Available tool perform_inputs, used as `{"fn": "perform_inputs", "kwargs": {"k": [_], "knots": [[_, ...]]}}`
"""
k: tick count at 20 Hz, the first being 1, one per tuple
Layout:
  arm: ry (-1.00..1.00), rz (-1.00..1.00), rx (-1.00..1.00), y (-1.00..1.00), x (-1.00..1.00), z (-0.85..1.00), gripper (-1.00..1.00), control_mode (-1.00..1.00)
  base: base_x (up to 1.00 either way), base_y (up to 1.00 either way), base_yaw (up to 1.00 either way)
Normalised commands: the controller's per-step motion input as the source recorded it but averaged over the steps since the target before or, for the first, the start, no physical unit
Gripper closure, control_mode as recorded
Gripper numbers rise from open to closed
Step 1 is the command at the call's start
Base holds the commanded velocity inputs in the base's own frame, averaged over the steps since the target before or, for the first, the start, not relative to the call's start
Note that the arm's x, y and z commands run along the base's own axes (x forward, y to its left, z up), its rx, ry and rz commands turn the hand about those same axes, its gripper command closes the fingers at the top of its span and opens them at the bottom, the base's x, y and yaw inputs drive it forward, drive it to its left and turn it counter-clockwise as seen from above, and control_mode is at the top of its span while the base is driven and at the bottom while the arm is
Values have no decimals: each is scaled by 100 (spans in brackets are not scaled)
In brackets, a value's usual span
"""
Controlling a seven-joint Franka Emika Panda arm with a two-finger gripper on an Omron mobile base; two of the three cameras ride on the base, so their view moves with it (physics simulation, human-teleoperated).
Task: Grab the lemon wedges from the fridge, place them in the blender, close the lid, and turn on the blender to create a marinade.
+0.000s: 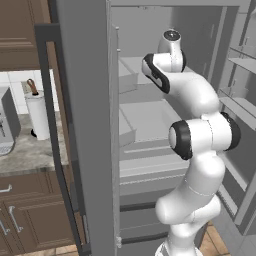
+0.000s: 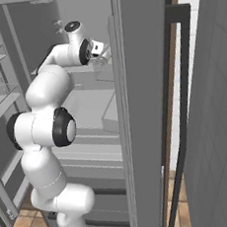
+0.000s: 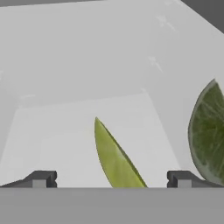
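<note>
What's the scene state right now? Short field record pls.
stage: reaching for a wedge, nothing grasped yet
fridge: doors open, arm reaching onto an upper shelf
gripper: open, fingertips apart on either side of a wedge
lemon wedges: one on the light shelf floor between the fingertips; another at the right edge of the hand view
held: nothing
counter: left of fridge, white canister standing on it

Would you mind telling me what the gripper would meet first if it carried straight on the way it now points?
Probably the lemon wedge lying between the open gripper tips on the white fridge shelf; depth is unclear.
</note>
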Motion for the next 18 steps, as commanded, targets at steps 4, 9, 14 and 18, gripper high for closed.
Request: {"fn": "perform_inputs", "kwargs": {"k": [4,9,14,18], "knots": [[0,0,2,0,26,-17,-100,-100,0,0,0],[0,0,0,0,29,-13,-100,-100,0,0,0],[0,0,0,-4,20,-11,-100,-100,0,0,0],[0,0,0,-6,0,-23,100,-100,0,0,0]]}}
